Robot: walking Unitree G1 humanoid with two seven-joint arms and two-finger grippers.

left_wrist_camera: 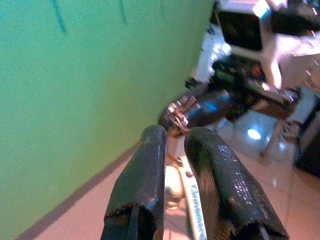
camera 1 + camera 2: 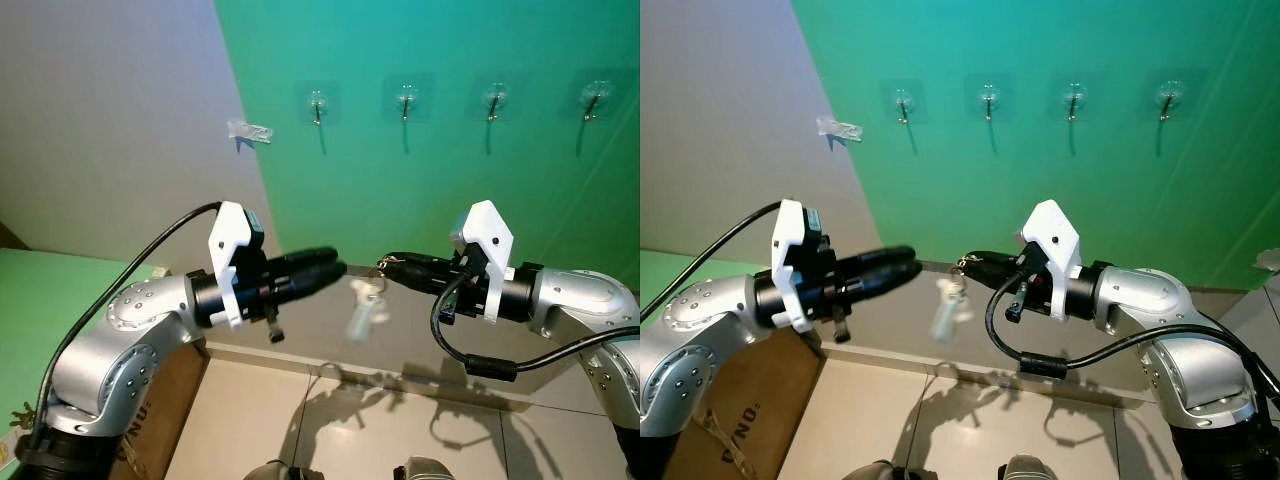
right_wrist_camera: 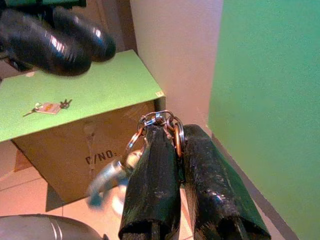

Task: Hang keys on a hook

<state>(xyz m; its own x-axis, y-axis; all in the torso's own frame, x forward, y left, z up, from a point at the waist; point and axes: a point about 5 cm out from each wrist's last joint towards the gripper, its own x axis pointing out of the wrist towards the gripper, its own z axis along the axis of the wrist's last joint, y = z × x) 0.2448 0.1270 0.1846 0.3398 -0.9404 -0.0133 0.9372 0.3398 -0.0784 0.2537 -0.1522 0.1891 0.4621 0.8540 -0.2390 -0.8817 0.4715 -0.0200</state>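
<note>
My right gripper (image 2: 385, 265) is shut on a metal key ring (image 3: 160, 120), held out in front of the green wall. The keys (image 2: 365, 305) dangle below it, blurred, with a pale tag. My left gripper (image 2: 335, 258) points toward it from the left, fingers together and holding nothing, a short gap away from the ring. In the left wrist view the ring (image 1: 177, 112) sits just beyond my left gripper's (image 1: 176, 137) tips. Several clear hooks (image 2: 405, 100) are stuck in a row high on the green wall, well above both grippers.
A piece of clear tape is stuck at the green wall's left edge. A cardboard box (image 2: 160, 400) with a green top stands under my left arm; a second set of keys (image 3: 47, 107) lies on it. The floor below is tiled.
</note>
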